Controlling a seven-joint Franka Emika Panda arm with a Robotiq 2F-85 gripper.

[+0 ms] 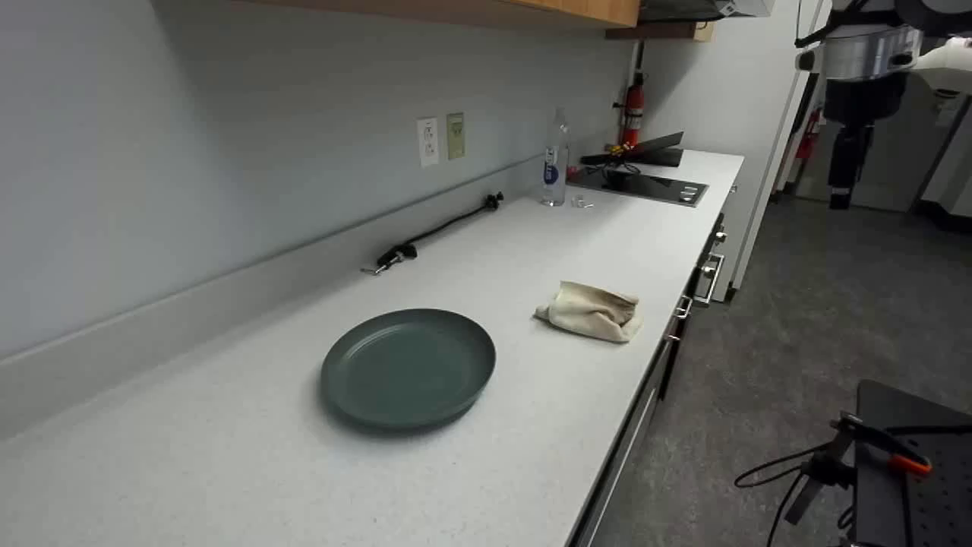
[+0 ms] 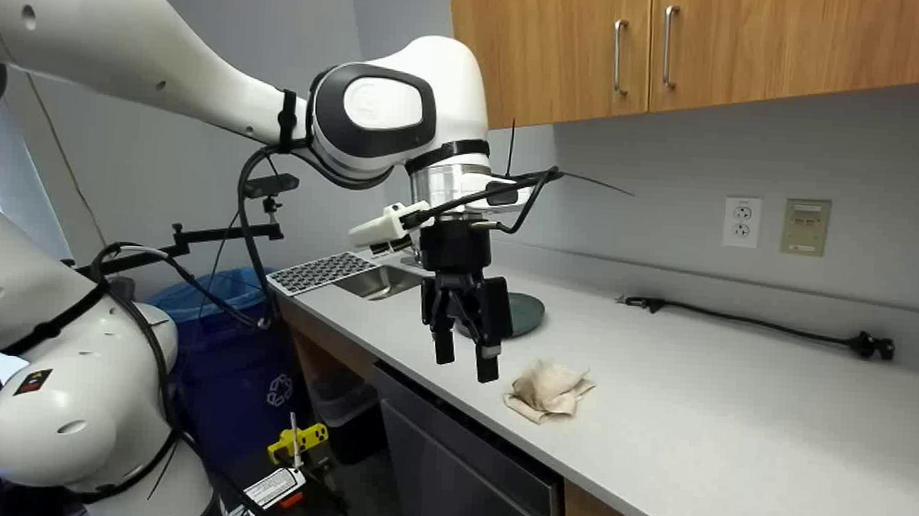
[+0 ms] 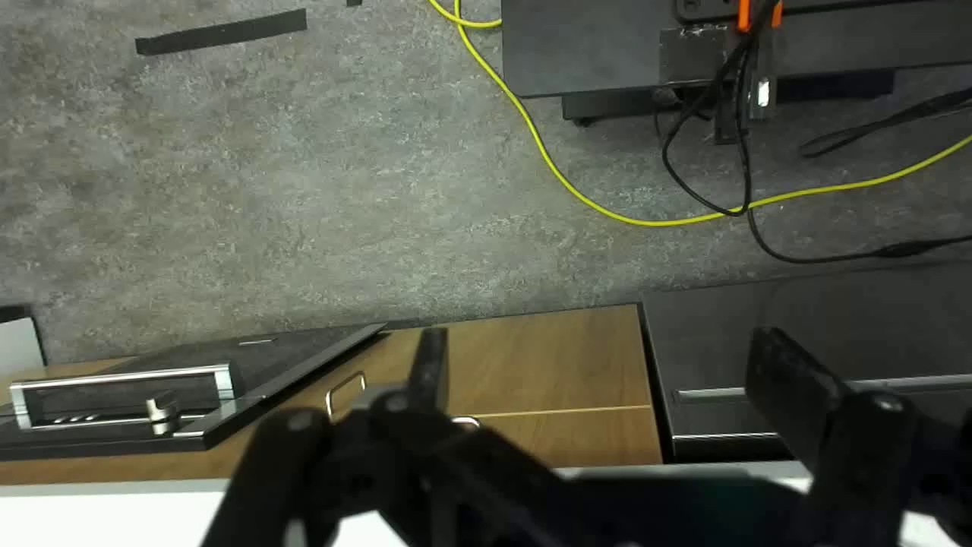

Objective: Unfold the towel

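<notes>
The towel, a small cream cloth (image 1: 592,311), lies crumpled and partly folded over on the white counter near its front edge. In an exterior view the same towel (image 2: 548,390) shows as a loose heap with wrinkled corners. My gripper (image 2: 466,356) hangs in the air, pointing down, above counter height and apart from the cloth. In the wrist view the gripper (image 3: 600,342) is open, its two black fingers wide apart with nothing between them. Below it are the floor and cabinet fronts, so it stands out past the counter's front edge. The towel is out of the wrist view.
A round dark green plate (image 1: 410,368) sits on the counter beside the towel. Along the wall lies a black cable-like rod (image 1: 448,224). Further along stand a clear bottle (image 1: 555,171) and a black cooktop (image 1: 638,186). A sink (image 2: 379,283) is at the counter's far end.
</notes>
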